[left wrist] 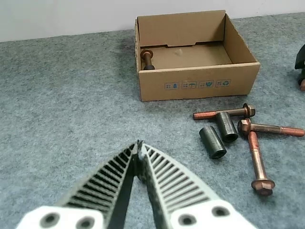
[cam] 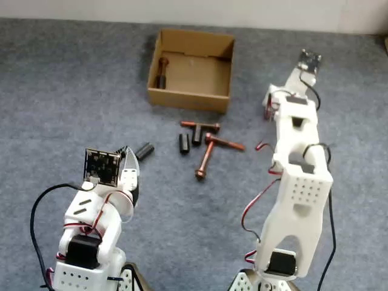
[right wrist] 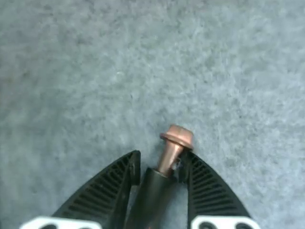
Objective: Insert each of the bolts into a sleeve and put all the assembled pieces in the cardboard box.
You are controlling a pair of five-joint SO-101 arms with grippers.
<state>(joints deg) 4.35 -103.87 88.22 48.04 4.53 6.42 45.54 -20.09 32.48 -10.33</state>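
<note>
The cardboard box (cam: 189, 99) (left wrist: 198, 86) stands at the back with one bolt-in-sleeve piece (cam: 162, 71) (left wrist: 147, 58) inside. Three copper bolts (cam: 200, 125) (cam: 224, 143) (cam: 205, 160) and two black sleeves (cam: 183, 143) (cam: 197, 136) lie in front of it; in the left wrist view the sleeves (left wrist: 212, 141) (left wrist: 227, 126) lie beside the bolts (left wrist: 257, 164). A third sleeve (cam: 143, 151) lies by my left gripper (cam: 130, 159) (left wrist: 139, 145), which is shut and holds nothing. My right gripper (right wrist: 159, 164) (cam: 267, 108) is part open around a sleeve (right wrist: 152, 195) with a bolt (right wrist: 177, 136) in it, low over the carpet to the right of the box.
Grey carpet covers the table. The right arm (cam: 297, 182) stretches along the right side, with red wires looping beside it. The other arm's gripper (left wrist: 300, 67) shows at the edge of the left wrist view. Open carpet lies left of the box.
</note>
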